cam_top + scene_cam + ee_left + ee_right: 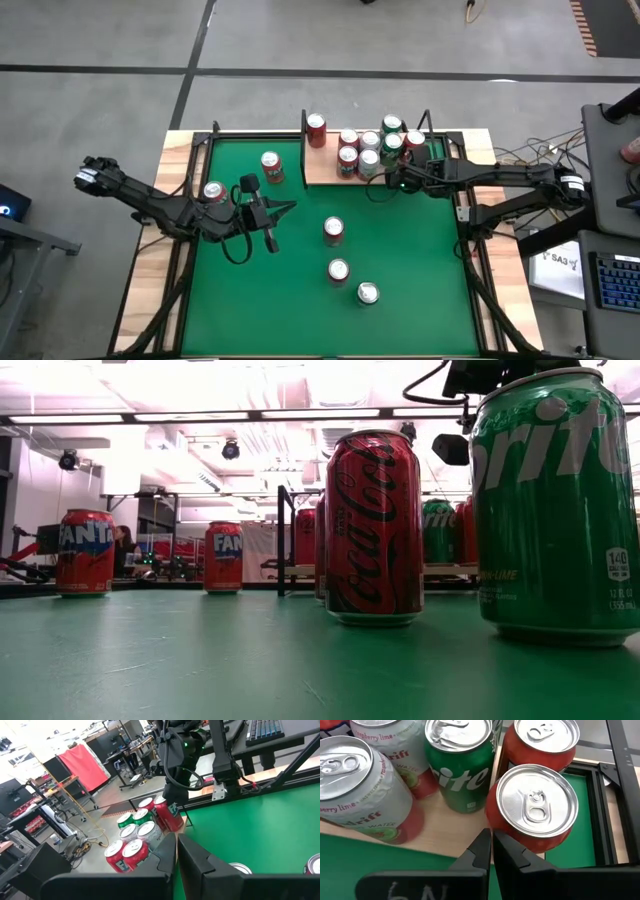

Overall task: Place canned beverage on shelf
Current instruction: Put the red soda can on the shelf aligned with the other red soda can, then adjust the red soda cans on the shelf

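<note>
The right gripper (pixel 392 184) hangs with its fingers pressed together, holding nothing, at the shelf's (pixel 325 168) six o'clock edge, just beside a red can (pixel 536 809) and a green Sprite can (pixel 462 762) among the cluster there. The left gripper (pixel 285 210), likewise clenched and empty, waits over the green felt at the table's nine o'clock side, near a Fanta can (pixel 213 192).

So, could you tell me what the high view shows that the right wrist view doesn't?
Only the high view shows the left gripper, shut over the green table, and three loose cans in a row, like the can. Only the right wrist view shows can labels, such as the green Sprite can. Both show the shut right gripper at the wooden shelf with its cluster of cans.
</note>
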{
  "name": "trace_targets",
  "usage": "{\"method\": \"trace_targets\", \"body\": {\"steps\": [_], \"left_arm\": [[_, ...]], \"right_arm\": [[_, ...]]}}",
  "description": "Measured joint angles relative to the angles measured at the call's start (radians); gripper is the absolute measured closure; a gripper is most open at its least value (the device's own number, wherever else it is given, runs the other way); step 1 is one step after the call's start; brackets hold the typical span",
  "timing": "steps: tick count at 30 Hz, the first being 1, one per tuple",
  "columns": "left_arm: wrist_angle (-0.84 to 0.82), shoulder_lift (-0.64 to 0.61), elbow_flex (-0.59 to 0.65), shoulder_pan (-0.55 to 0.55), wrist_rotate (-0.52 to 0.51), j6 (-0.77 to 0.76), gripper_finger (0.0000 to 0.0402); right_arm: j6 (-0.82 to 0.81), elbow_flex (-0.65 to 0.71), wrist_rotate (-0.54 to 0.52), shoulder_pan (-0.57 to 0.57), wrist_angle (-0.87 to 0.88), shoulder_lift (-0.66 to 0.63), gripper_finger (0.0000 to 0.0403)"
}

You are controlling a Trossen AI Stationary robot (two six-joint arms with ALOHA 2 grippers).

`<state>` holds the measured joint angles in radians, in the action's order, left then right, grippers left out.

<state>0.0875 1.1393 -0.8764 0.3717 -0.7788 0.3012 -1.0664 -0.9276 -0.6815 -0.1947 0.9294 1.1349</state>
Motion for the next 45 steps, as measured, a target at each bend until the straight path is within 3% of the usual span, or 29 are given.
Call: {"method": "trace_targets", "body": {"steps": [8,25,36,45], "left_arm": [[0.0,0.0,0.0,0.0,0.0,0.0,0.04],[-0.045,0.0,0.0,0.0,0.001,-0.025,0.04],[-0.134,0.0,0.0,0.0,0.003,-0.084,0.04],[-0.249,0.0,0.0,0.003,0.005,-0.204,0.04]], "right_arm": [[0.017,-0.051,0.008,0.021,-0.001,-0.001,0.0394],[0.254,-0.315,0.089,0.042,0.052,-0.002,0.0394],[0.259,-0.321,0.186,0.049,0.093,-0.002,0.0394],[0.259,-0.322,0.185,0.145,0.046,-0.002,0.0394]]}}
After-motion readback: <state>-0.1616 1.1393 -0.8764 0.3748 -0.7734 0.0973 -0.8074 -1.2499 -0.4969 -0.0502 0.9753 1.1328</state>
